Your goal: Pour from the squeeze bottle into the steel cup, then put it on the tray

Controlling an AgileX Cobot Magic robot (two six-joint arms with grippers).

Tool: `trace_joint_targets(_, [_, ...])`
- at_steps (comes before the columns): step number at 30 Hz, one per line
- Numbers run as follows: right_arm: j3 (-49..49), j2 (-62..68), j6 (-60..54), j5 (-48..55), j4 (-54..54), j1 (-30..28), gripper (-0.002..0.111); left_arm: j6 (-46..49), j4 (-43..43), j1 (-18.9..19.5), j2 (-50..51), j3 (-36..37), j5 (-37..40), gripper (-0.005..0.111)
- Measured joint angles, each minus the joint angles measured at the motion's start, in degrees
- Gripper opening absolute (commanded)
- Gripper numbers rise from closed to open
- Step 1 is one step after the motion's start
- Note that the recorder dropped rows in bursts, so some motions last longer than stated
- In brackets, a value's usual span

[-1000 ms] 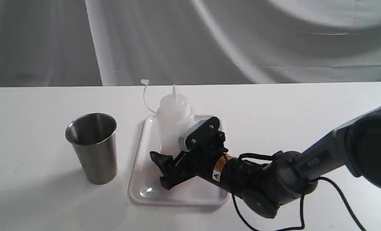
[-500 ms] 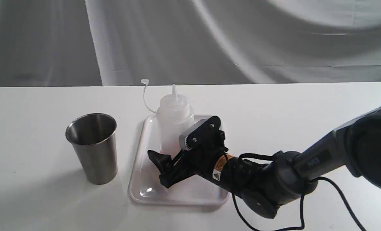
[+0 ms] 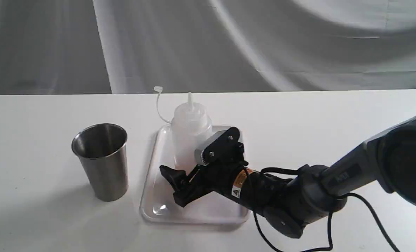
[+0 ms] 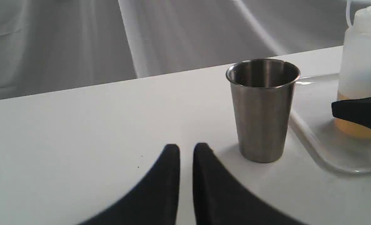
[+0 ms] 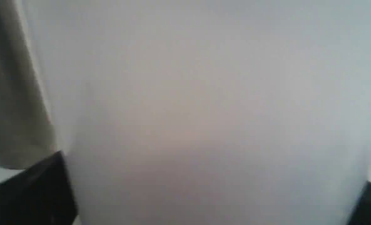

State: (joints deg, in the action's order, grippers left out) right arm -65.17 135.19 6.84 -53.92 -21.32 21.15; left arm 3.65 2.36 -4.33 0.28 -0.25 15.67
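The squeeze bottle point(image 3: 190, 129) stands upright near the middle of the white tray point(image 3: 159, 210), with a little orange-yellow liquid at its bottom point(image 4: 355, 128). My right gripper point(image 3: 181, 163) is open and straddles the bottle's lower part. Its near finger point(image 3: 169, 175) stands a little off the bottle's wall. The right wrist view is filled by the blurred bottle point(image 5: 204, 109). The steel cup point(image 3: 101, 161) stands upright on the table left of the tray. My left gripper point(image 4: 187, 148) is shut and empty, well above the table, short of the cup point(image 4: 262, 109).
The white table point(image 3: 299, 115) stretches right and behind the tray, backed by a grey cloth curtain point(image 3: 229, 42). The right arm and its black cable point(image 3: 330, 227) lie over the table's front right. The bottle's cap strap point(image 3: 158, 101) sticks up toward the cup's side.
The right gripper's near finger has shifted slightly left, away from the bottle, so the jaws have widened. Bottle, cup and tray have not moved.
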Motion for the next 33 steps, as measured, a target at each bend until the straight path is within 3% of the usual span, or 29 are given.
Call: trace_joint_targets(33, [12.85,-9.80,-1.39,-3.38,1.34,0.00,0.086,0.00,0.00,0.00,0.00,0.00,0.00,0.008])
